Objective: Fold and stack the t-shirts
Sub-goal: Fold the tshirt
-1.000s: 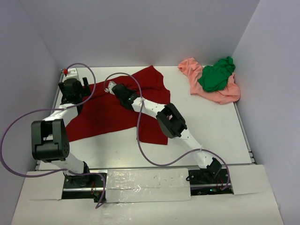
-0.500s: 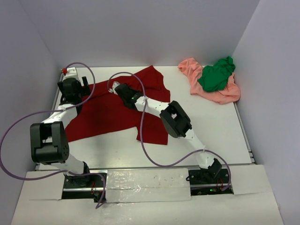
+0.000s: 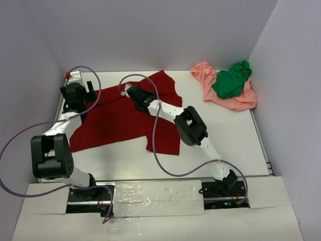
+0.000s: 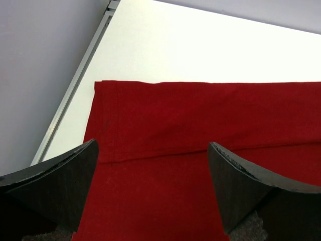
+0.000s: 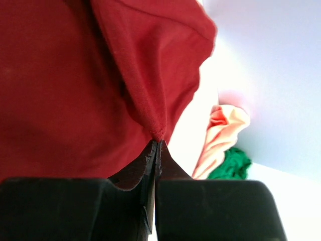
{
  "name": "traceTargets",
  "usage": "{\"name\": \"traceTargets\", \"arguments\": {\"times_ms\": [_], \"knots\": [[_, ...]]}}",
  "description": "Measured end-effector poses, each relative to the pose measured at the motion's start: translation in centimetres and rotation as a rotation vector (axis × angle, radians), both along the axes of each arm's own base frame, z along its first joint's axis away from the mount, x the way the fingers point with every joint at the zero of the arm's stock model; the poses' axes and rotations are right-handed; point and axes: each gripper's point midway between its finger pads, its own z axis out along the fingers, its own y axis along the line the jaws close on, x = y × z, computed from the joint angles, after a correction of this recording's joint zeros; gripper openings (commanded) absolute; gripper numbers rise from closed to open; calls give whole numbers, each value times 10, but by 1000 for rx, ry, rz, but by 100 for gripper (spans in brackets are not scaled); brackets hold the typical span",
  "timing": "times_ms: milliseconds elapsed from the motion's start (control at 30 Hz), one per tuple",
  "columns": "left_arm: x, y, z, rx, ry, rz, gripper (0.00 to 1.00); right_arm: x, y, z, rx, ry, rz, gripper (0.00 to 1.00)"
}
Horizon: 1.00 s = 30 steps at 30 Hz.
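Note:
The large dark red t-shirt (image 3: 113, 120) lies spread over the left and middle of the table. My left gripper (image 3: 83, 95) hovers open over its back-left part; in the left wrist view the two fingers (image 4: 251, 186) straddle flat red cloth (image 4: 200, 115) near a hemmed edge, with nothing between them. Over the shirt's back edge, my right gripper (image 3: 128, 91) is shut on a pinch of red cloth (image 5: 158, 133) that rises in a fold from the fingertips (image 5: 157, 143). At the back right, the bright green t-shirt (image 3: 231, 80) sits bunched on the salmon-pink one (image 3: 238, 102).
A metal rail (image 4: 75, 85) runs along the table's left edge beside the left gripper, with the side wall just beyond it. Purple cables loop from both arms over the shirt (image 3: 153, 145). Bare white table (image 3: 225, 135) lies between the red shirt and the right wall.
The right gripper has moved a little right and toward the back, still pinching the red cloth, and its forearm swung right. The left gripper rose slightly and stayed open.

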Motion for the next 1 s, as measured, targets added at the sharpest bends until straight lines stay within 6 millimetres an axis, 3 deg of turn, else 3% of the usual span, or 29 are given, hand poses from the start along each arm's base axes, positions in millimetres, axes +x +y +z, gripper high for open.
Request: {"name": "traceTargets", "arguments": {"times_ms": [133,267,333,633,700,733,800,900,1000], "knots": [[0,0,0,-1,1,-3,99,8,3,22,-12,-39,9,0],[0,-1,0,-1,1,-4,99,18,14,59,54,-102,12,0],[0,-1,0,-2,0,-6,99,18,20,65,89,-109,15,0],[0,-3,0,-5,0,-14,99,-14,31,19,138,81,36,1],[1,-3,0,-6,0,-16,99,-24,33,5,147,129,37,17],[1,-3,0,-6,0,-17,99,-29,33,-2,149,158,37,43],[1,-4,0,-7,0,-20,99,-42,33,-19,155,225,39,65],[1,-4,0,-8,0,-21,99,-63,35,-40,165,334,50,72],[1,-4,0,-9,0,-23,99,-72,40,-42,208,370,48,73]]}}
